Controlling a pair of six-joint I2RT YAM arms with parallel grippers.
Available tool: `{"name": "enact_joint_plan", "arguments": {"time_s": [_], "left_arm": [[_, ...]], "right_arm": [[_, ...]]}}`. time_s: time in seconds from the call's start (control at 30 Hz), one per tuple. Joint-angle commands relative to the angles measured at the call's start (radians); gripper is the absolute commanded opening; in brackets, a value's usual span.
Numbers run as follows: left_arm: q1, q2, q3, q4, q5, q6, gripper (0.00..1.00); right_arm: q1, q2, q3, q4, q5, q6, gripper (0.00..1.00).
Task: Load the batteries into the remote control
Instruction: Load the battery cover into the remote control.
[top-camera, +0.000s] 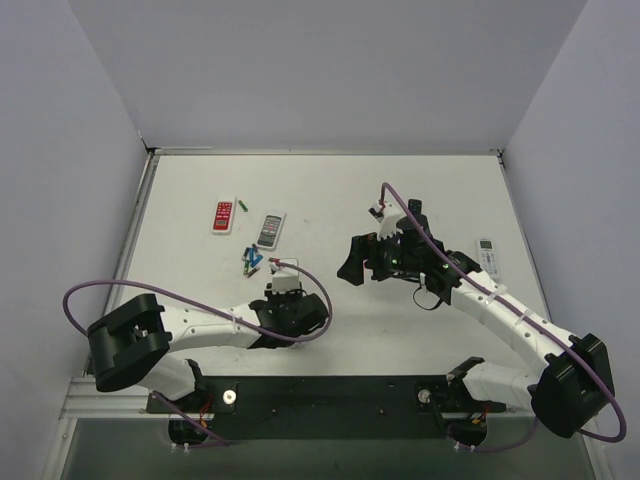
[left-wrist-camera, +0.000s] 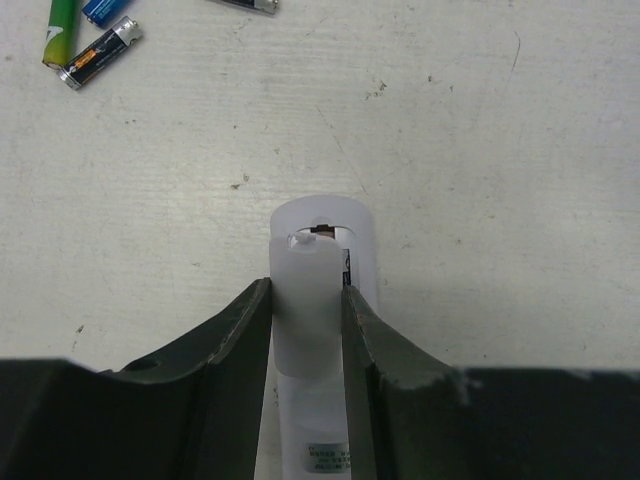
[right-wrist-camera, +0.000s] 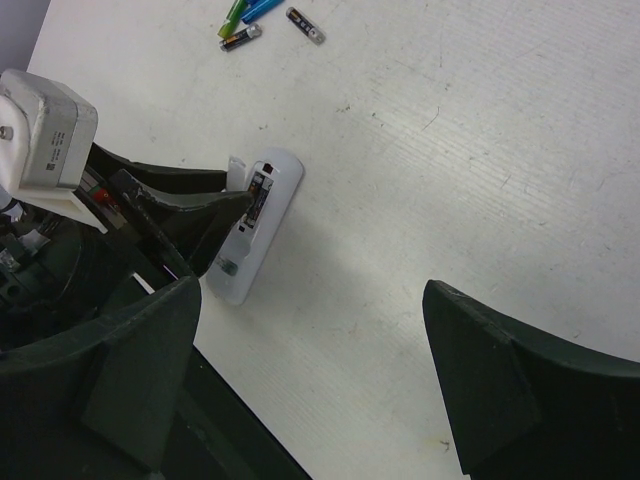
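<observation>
Remote control (right-wrist-camera: 262, 215) lies flat on the tabletop (right-wrist-camera: 480, 150), left of centre and near the front edge, back side up with the battery recess exposed. A dark cell is visible in the recess.
Left tool (left-wrist-camera: 305, 292) is at the remote's far half, fingers narrow and clamped on a white cover-like piece (left-wrist-camera: 303, 265) that sits over the remote's left edge. Can't confirm it's the battery cover.
Batteries (right-wrist-camera: 240, 38) are loose on the tabletop just beyond the remote, to the far left. It's a cluster of green, blue and dark cells, with one more dark cell (right-wrist-camera: 305, 25) slightly to the right.
Right tool (right-wrist-camera: 310, 290) hovers right of the remote, fingers wide apart, holding nothing.
Further back: a grey remote (top-camera: 270, 230) and a red remote (top-camera: 223, 216).
A white remote with display (top-camera: 487, 256) sits at the far right, well apart.
</observation>
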Motion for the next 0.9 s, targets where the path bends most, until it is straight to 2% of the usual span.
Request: {"name": "enact_joint_plan", "arguments": {"time_s": [0.0, 0.47, 0.87], "left_arm": [[-0.009, 0.011, 0.030, 0.040, -0.068, -0.074, 0.00], [-0.009, 0.051, 0.069, 0.035, -0.091, -0.073, 0.00], [-0.020, 0.108, 0.114, -0.063, -0.084, -0.129, 0.00]], "right_arm": [[-0.005, 0.004, -0.009, 0.025, -0.026, -0.005, 0.87], [-0.008, 0.008, -0.007, 0.026, -0.033, 0.002, 0.87], [-0.014, 0.010, -0.012, 0.026, -0.041, 0.003, 0.87]]}}
